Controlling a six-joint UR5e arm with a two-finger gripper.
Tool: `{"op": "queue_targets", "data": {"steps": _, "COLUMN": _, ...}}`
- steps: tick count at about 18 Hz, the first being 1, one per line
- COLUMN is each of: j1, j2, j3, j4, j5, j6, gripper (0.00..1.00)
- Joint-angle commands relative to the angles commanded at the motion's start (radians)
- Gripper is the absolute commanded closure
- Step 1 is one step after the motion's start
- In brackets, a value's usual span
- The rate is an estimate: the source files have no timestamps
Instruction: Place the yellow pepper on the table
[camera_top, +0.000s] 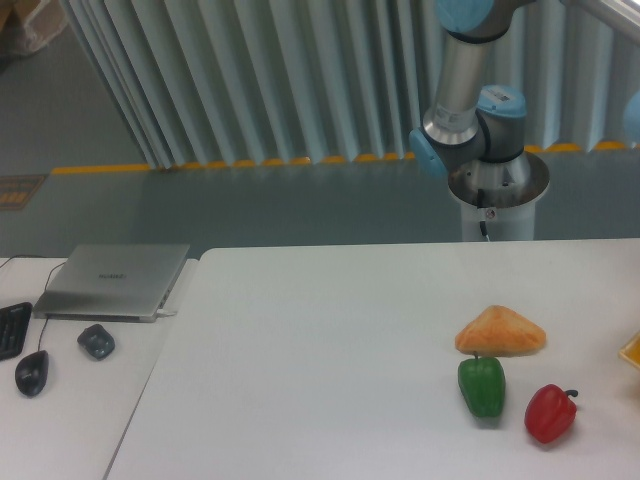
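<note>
The yellow pepper is not something I can make out for certain: only a sliver of yellow-orange (632, 350) shows at the right edge of the frame, and I cannot tell whether that is the pepper or some other thing. My fingers are out of view as well, so I cannot say whether they are apart, together, or clamped on anything.

I take the red pepper (551, 412) as my landmark, since it lies nearest the camera on the white table (320, 370). Just to its left and a little farther back sits the green pepper (482, 385), lying on its side. Directly behind the green pepper, touching or nearly so, rests the orange wedge (501, 331), flat side down. The yellow sliver lies to the right of the red pepper and slightly behind it.

Far to the left of the red pepper, on the smaller desk, are two mice (32, 372) and, behind them, a closed laptop (112, 279).

Behind everything rises my arm's base (480, 140), its upper links leaving the frame. My judgement: the placing is not yet shown as done.
</note>
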Motion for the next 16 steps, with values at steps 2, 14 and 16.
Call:
{"op": "queue_targets", "data": {"steps": 2, "j1": 0.005, "j2": -0.011, "j3": -0.003, "j4": 0.000, "j5": 0.095, "j6": 0.000, "gripper": 0.00}}
{"op": "queue_targets", "data": {"steps": 14, "j1": 0.005, "j2": -0.037, "j3": -0.081, "j4": -0.001, "j5": 0.169, "j6": 0.000, "gripper": 0.00}}
{"op": "queue_targets", "data": {"steps": 16, "j1": 0.000, "j2": -0.048, "j3": -0.081, "j4": 0.000, "j5": 0.177, "j6": -0.008, "gripper": 0.00}}
